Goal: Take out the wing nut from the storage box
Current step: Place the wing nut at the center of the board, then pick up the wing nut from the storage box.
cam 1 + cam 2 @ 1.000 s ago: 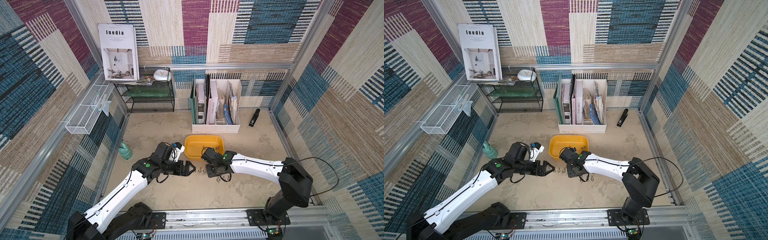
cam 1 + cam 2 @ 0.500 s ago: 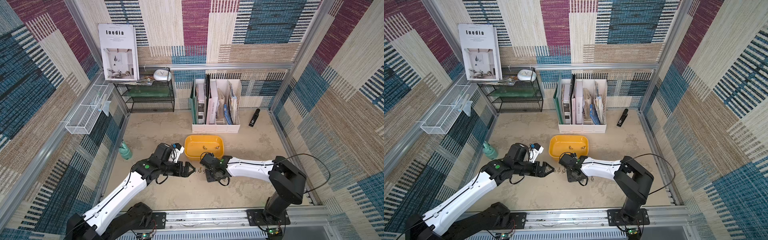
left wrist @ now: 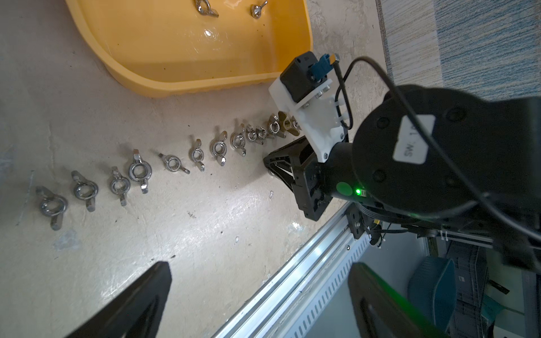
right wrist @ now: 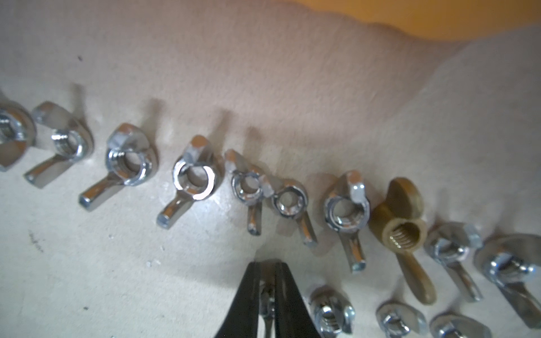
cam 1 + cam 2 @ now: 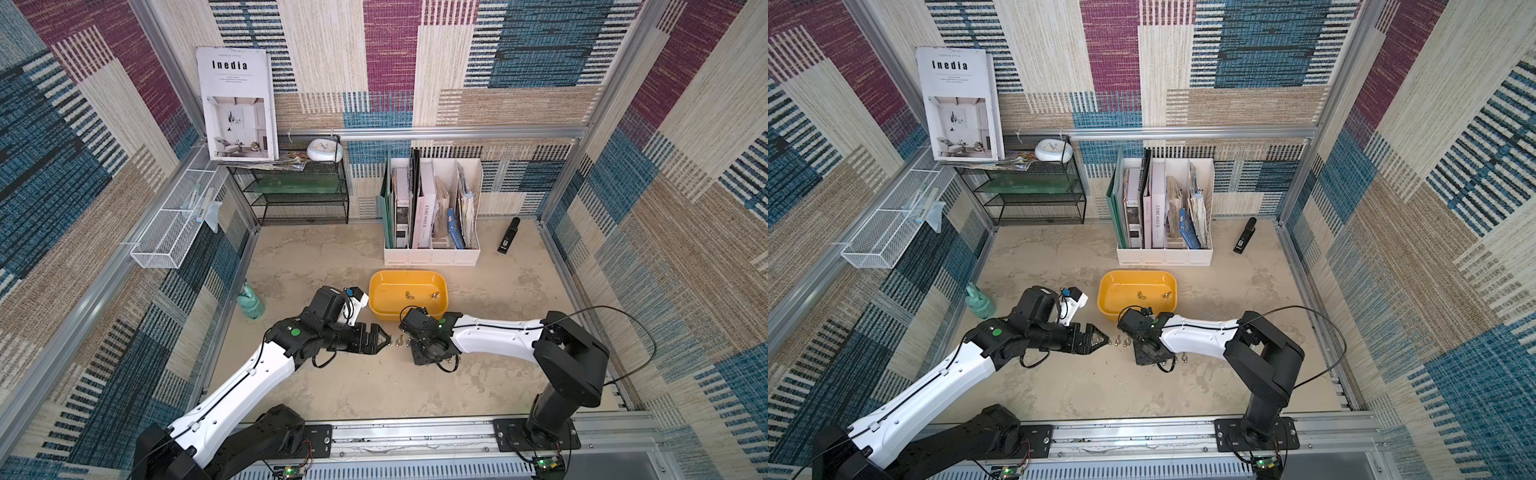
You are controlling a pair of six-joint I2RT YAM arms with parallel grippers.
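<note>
Right pincer [image 4: 268,267]: closed on a nut [image 4: 267,295]; low over the tabletop [image 4: 117,278]; beside the row of nuts [image 4: 205,191]
Left pincer [image 3: 259,267]: wide open; holds nothing
Box [image 5: 384,316]: on the tabletop, near the row; two nuts [image 5: 410,295] inside

The right tool [image 4: 268,264] runs off the wrist picture's edge. The wing nut [image 4: 267,295] between its fingers is blurred and mostly hidden. In both top views the row of wing nuts [image 5: 400,341] [image 5: 1119,341] on the bench [image 5: 374,395] is too small to count.
</note>
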